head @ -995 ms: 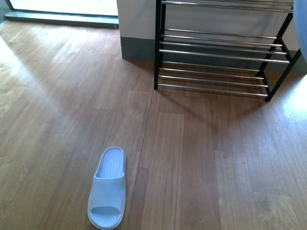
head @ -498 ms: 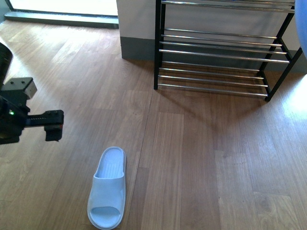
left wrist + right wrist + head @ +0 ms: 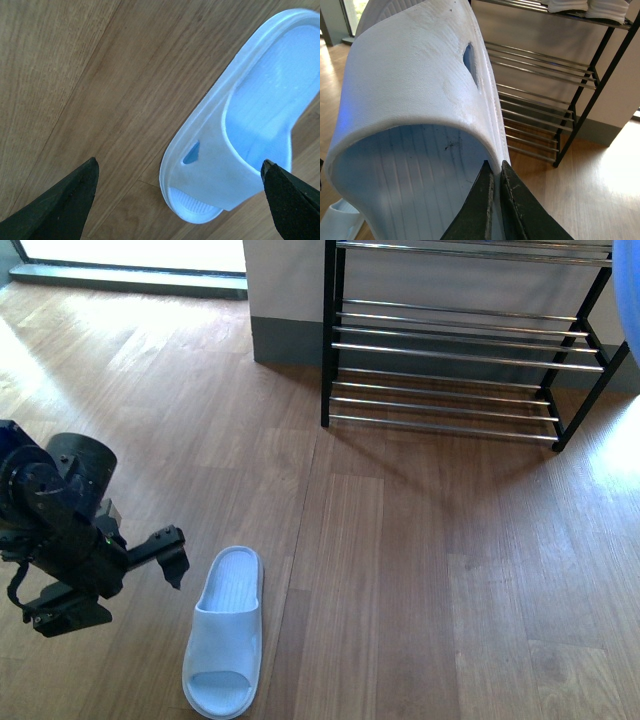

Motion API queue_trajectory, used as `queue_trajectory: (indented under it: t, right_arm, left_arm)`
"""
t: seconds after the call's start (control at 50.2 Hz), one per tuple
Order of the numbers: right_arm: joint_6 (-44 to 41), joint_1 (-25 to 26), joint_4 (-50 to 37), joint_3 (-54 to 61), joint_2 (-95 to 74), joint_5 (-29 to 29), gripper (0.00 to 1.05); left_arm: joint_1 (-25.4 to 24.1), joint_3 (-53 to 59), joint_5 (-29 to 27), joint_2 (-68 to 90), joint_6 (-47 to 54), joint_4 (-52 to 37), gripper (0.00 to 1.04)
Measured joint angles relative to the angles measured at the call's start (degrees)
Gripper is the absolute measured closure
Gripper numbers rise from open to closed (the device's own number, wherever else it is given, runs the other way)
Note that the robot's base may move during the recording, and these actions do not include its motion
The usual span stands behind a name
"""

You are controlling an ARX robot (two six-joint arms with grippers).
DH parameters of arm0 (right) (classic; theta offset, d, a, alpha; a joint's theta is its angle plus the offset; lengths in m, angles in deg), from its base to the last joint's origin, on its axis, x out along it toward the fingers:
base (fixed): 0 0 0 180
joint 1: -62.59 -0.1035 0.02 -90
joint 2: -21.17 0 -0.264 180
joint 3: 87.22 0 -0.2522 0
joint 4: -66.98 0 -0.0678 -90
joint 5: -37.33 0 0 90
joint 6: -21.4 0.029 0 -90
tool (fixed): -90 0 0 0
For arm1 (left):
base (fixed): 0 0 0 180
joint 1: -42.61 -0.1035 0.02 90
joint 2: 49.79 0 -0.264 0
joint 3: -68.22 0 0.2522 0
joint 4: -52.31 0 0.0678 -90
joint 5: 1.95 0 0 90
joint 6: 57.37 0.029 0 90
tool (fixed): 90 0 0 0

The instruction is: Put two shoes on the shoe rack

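Left arm has dropped and swung in since half a second ago. It then sat high at the picture's edge, and a second ago it was out of view. Its left gripper (image 3: 172, 555) is now farther from the shoe rack (image 3: 460, 350) and close to the floor slipper (image 3: 225, 635). Rack and floor slipper unmoved.

Shoe rack: black frame, thin chrome bars in tiers, standing on the wood floor (image 3: 430, 570) against a white wall (image 3: 285, 280) with a grey skirting. The right wrist view shows white shoes (image 3: 590, 7) on an upper tier of the rack (image 3: 545, 100).

Floor slipper: pale blue, flat on the floor, sole down. It lies well out in front of the rack and off past the rack's left end. Heel end points toward the rack, open toe away from it.

Left gripper: farther out past the rack's left end than the slipper, just beside its heel rim. A small gap shows in the front view, so no contact. In the left wrist view the gripper (image 3: 177, 197) has its black fingertips (image 3: 65, 200) spread wide. The slipper's (image 3: 260, 110) strap lies between them, nearer one tip. Height above the floor cannot be told.

Right gripper (image 3: 496, 200): fingers pressed together, pinching the strap edge of the held slipper (image 3: 420, 90). That slipper is raised off the floor in front of the rack, with the ridged footbed visible under the strap arch. It does not touch the rack.
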Motion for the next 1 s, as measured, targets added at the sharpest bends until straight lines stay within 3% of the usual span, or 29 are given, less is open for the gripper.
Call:
queue_trajectory:
  t: [0.498,0.876,0.995]
  right_arm:
    - [0.0,0.0,0.0,0.0,0.0,0.0,1.03]
    - [0.0,0.0,0.0,0.0,0.0,0.0,1.03]
    - [0.0,0.0,0.0,0.0,0.0,0.0,1.03]
  left_arm:
    - [4.2,-13.2,3.1,11.9,-2.1,4.6,0.09]
    - [5.1,-15.3,3.8,16.3,-8.1,6.7,0.1]
    - [5.2,-16.3,1.9,17.3,-7.6,9.6,0.3]
